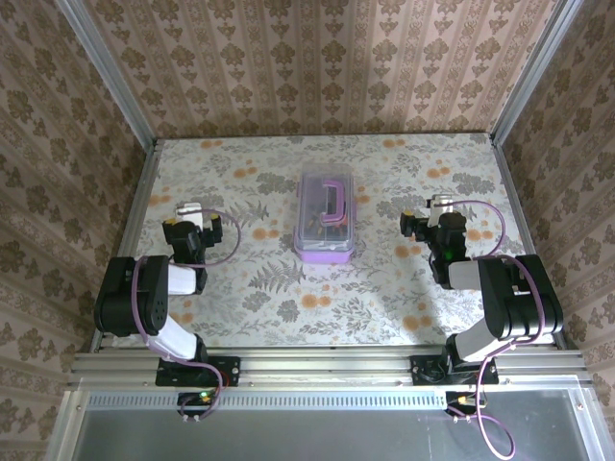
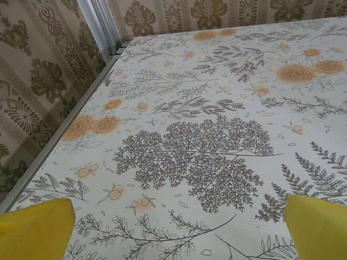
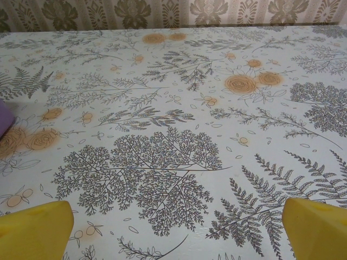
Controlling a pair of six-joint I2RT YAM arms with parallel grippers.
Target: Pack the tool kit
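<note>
purple tool box [image 1: 325, 223] sits mid-table [image 1: 384, 293], lid down; left gripper [image 2: 179, 230] and right gripper [image 3: 178, 230] flank it, fingers spread wide.

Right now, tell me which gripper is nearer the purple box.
Right. The right gripper sits just right of the box; the left gripper sits farther off on its left.

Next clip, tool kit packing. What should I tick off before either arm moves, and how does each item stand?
1. Left end effector open and empty: ok.
2. Right end effector open and empty: ok.
3. Purple box upright on the table, between the arms, touched by neither: ok.
4. Clear lid fully latched: cannot tell.
5. Contents under the lid: cannot tell, dark shapes too small to name.
6. Handle on top, free to grasp: ok.
</note>
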